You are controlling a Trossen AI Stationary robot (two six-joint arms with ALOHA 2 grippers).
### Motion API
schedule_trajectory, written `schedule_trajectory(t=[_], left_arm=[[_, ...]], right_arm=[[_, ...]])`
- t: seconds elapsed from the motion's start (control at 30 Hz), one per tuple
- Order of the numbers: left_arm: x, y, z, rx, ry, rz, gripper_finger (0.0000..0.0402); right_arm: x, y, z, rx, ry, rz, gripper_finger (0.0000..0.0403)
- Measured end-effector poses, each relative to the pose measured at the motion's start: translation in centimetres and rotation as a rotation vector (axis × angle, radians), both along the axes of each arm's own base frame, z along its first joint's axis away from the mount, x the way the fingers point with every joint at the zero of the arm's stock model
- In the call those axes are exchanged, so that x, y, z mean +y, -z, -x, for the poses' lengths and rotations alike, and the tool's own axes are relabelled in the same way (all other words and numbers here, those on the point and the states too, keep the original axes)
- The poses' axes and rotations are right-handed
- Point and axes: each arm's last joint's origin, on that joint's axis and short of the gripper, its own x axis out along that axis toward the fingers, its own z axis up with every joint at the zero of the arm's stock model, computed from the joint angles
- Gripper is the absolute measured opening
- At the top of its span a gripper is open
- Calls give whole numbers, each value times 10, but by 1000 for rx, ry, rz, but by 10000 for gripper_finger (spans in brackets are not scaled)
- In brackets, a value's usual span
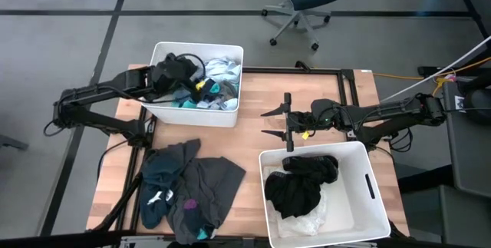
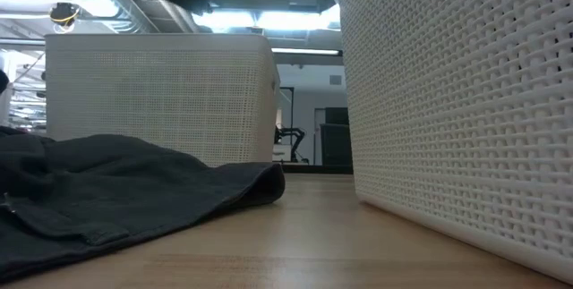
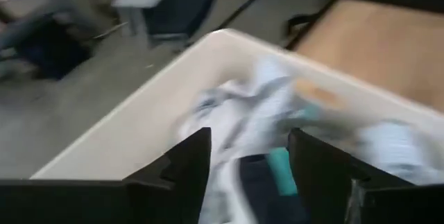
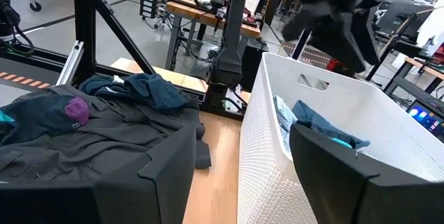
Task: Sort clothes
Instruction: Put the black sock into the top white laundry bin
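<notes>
The near bin [image 1: 368, 202], just below the right end effector [image 1: 275, 123], holds black clothes [image 1: 303, 183] over something white [image 1: 311, 221], so it seems to be the place for dark and white pieces. That end effector hangs over bare tabletop [image 1: 253, 137] with its fingers spread wide and nothing between them; it looks to be waiting its turn between the two bins.

Beside it, toward the left arm, the unsorted pile [image 1: 188, 190] lies flat on the tabletop: a dark grey garment [image 4: 104, 130] spread out and creased, a teal one [image 4: 149, 89] bunched on top, and a small purple patch [image 4: 76, 109] showing on the grey. These soft pieces sprawl loosely, so they probably still await sorting.

Farther off, the left end effector [image 3: 243, 158] hovers over the far bin [image 1: 165, 110], its fingers spread apart and holding nothing that I can make out. Directly under it lie pale grey-blue and white clothes [image 1: 222, 71] with teal bits among them [image 1: 211, 90], crumpled in a heap. Judging by this, the far bin collects the lighter colours, and the left arm is either dropping off or about to reach in.
</notes>
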Motion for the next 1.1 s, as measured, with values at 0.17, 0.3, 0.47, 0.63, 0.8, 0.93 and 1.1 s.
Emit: schedule_trajectory(t=[0.17, 0.3, 0.47, 0.63, 0.8, 0.93, 1.1], left_arm=[[-24, -1, -9, -34, 210, 68, 201], [-53, 0, -14, -34, 390, 97, 204], [-91, 4, -17, -24, 548, 135, 201], [-126, 14, -24, 1, 643, 202, 202], [-159, 33, -34, 64, 698, 258, 203], [-182, 50, -40, 112, 701, 330, 203], [-207, 69, -39, 190, 696, 456, 203]], right_arm=[[0, 0, 0, 0, 0, 0, 233], [0, 0, 0, 1, 0, 0, 233], [0, 0, 0, 1, 0, 0, 233], [0, 0, 0, 1, 0, -1, 233], [0, 0, 0, 2, 0, -1, 233], [0, 0, 0, 2, 0, -2, 233], [0, 0, 0, 2, 0, -3, 233]])
